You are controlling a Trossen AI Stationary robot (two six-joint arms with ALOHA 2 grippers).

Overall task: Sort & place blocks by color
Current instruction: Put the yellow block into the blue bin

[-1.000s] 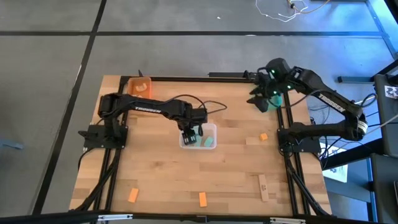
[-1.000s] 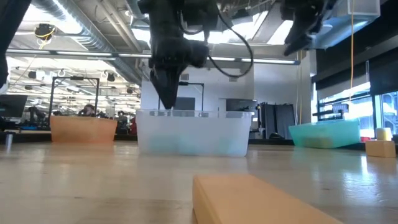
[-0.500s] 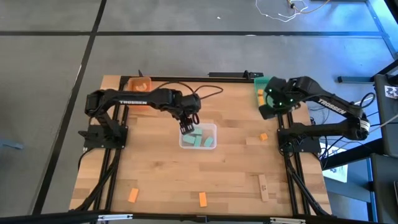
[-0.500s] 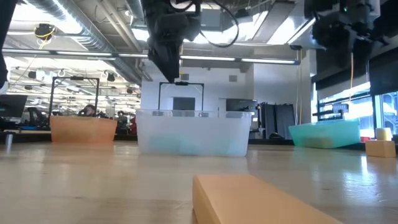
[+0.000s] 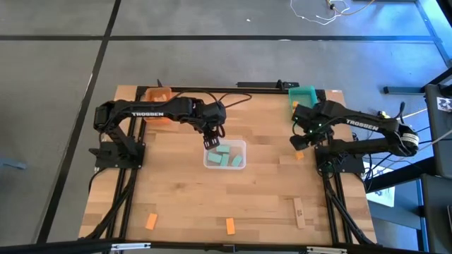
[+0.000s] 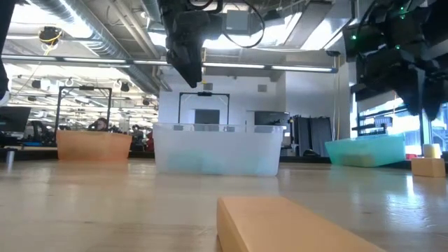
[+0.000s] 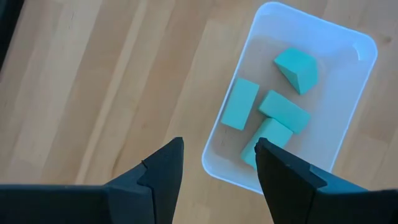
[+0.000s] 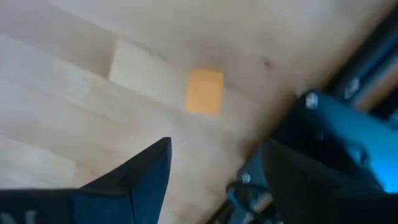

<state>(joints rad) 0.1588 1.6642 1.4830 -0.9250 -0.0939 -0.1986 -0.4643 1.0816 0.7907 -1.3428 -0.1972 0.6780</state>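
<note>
while both arms reach over the worktop [image 5: 183,190] in the high view, the left tool [image 5: 212,142] hangs over the back left corner of the clear tray [image 5: 241,147], its fingers spread and holding nothing; mint green blocks [image 5: 227,158] lie inside that tray. the right tool [image 5: 297,140] sits open near the worktop's right side, just beside a small orange block [image 5: 299,155]. two more orange blocks [image 5: 151,221] and [image 5: 230,226] lie near the front edge, a tan block [image 5: 299,212] lies at the front right, an orange tray [image 5: 157,97] is at the back left and a teal tray [image 5: 304,93] at the back right

low view: the left tool [image 6: 186,66] hangs above the clear tray [image 6: 218,148], with a tan block [image 6: 294,224] close to the camera

left wrist view: the open fingers [image 7: 163,169] frame the tray's rim [image 7: 214,163], four mint green blocks [image 7: 283,112] inside

right wrist view: open fingers [image 8: 146,168] point at the orange block [image 8: 204,91] lying flat on the wood
</note>
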